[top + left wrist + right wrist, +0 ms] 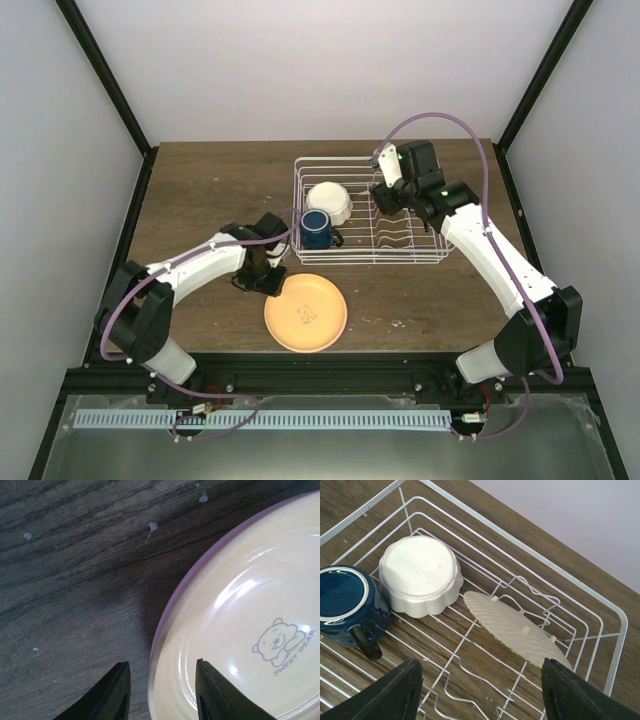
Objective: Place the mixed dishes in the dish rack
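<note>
The round orange plate [306, 312] lies flat on the table in front of the dish rack [432, 256]. My left gripper [266, 280] is low at the plate's left edge. In the left wrist view its open fingers straddle the plate [250, 605]: one over the wood, one over the glossy inside, neither touching. A pink-purple band [172, 600] runs along the outer rim; I cannot tell whether it is a second plate underneath. The white scalloped bowl [420, 575] and the dark blue mug [345, 600] rest upside down in the rack. My right gripper [481, 662] hovers open above the rack's dividers [470, 675].
A pale ridged disc [520, 627] leans tilted among the rack wires [600, 610] near the rack's far right side. The rack stands at the back middle of the wooden table [210, 190]. Black frame posts [105, 80] rise at both sides.
</note>
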`<state>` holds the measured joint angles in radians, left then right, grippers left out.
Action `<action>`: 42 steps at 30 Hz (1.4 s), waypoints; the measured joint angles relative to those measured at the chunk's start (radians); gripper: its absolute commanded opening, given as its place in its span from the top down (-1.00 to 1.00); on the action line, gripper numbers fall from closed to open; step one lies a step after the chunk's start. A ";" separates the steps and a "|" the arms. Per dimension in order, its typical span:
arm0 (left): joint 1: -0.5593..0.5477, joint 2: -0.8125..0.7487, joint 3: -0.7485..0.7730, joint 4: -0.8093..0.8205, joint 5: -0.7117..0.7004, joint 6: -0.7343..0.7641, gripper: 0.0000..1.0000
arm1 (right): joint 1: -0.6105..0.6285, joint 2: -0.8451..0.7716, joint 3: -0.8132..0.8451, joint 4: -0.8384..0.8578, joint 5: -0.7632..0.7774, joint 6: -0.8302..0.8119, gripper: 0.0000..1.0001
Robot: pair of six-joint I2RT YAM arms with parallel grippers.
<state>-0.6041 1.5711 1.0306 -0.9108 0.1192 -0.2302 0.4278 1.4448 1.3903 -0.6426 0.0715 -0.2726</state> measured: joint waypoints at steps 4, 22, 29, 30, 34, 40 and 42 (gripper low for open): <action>0.000 0.021 0.000 0.005 0.003 -0.002 0.42 | 0.000 0.000 0.000 0.000 0.000 0.000 -0.33; 0.000 0.032 -0.005 0.028 0.028 -0.004 1.00 | 0.000 0.001 -0.006 0.000 0.000 -0.003 -0.33; 0.001 0.032 -0.001 0.023 0.043 0.003 1.00 | 0.000 0.002 -0.006 0.000 0.000 -0.003 -0.33; 0.001 0.031 0.002 0.021 0.049 0.007 1.00 | 0.000 0.002 -0.006 0.000 0.000 -0.003 -0.33; 0.001 0.010 0.021 -0.003 0.096 0.035 1.00 | 0.000 0.003 -0.006 0.000 -0.003 -0.003 -0.33; 0.001 -0.045 0.049 -0.047 0.172 0.084 1.00 | 0.000 0.008 -0.006 -0.003 -0.025 -0.002 -0.34; 0.001 -0.077 0.049 -0.052 0.206 0.096 1.00 | 0.000 0.008 -0.006 -0.006 -0.042 0.002 -0.42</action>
<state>-0.6029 1.4937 1.0798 -0.9627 0.3248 -0.1341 0.4278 1.4525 1.3846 -0.6483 0.0299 -0.2710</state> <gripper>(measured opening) 0.022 0.668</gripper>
